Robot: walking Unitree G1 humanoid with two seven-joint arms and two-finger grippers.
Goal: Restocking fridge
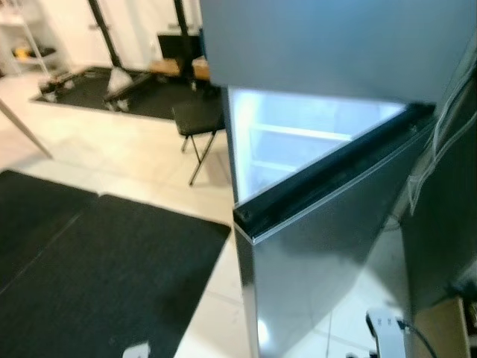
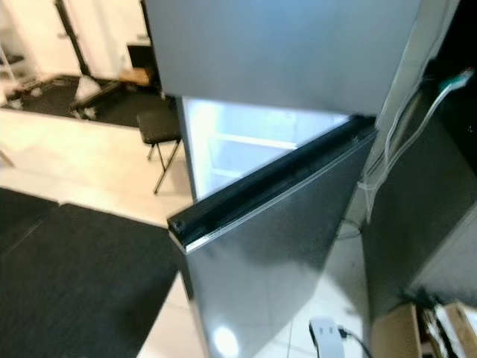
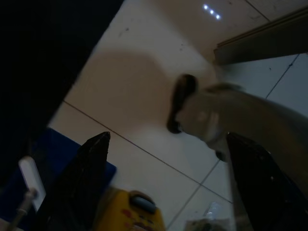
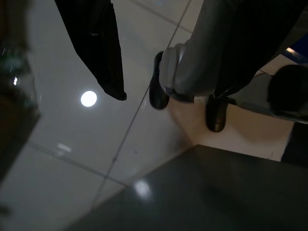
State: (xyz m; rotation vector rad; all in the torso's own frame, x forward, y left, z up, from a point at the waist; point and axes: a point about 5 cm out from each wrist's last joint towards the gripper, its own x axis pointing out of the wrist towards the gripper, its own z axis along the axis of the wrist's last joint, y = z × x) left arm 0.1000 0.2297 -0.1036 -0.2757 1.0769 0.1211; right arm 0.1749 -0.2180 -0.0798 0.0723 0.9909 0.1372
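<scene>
The fridge [image 1: 328, 89], smooth grey steel w/ a lit white interior and bare shelf, stands w/ its lower door [image 1: 328, 246] swung ajar; left gripper [image 3: 166, 187] hangs spread wide over glossy tile holding nothing, right gripper is [image 4: 103, 53] spread wide too, so stocking or closing both fit.

My right gripper [image 4: 103, 53] hangs idle above a glossy tiled floor [image 4: 72, 159]; I see two black fingers [image 4: 98, 45] pointing down, spread wide apart. A round spot of light [image 4: 88, 98] reflects on the tile beside one tip. Near it stands my silver leg [image 4: 211, 53] with a black foot [image 4: 158, 89]. A dark grey panel [image 4: 211, 197] lies close by
</scene>
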